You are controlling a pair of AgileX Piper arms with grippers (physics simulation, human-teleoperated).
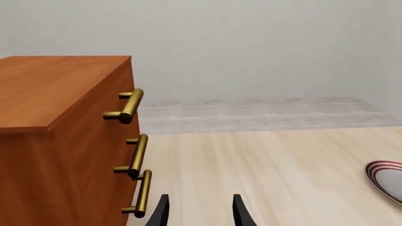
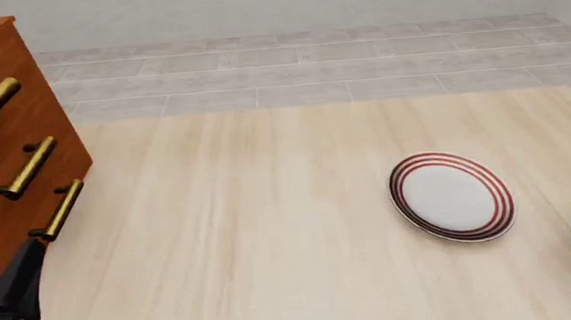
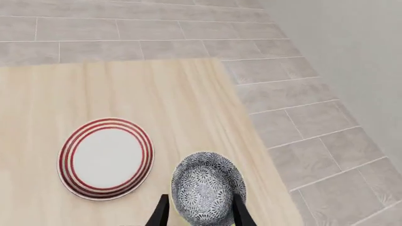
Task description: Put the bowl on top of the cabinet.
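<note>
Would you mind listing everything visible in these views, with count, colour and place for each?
bowl: one, black-and-white floral pattern with a pale rim, at the table's right edge, beside the plate.
plate: one, white with red rings, on the table right of centre.
cabinet: one, reddish-brown wood with three brass bar handles, at the table's left side.
table: one, pale wood, under everything.
floor: grey tiles, beyond the table.
left gripper: one, black, fingers apart, near the cabinet's front, holding nothing.
right gripper: one, black, fingers apart, above the bowl.
</note>
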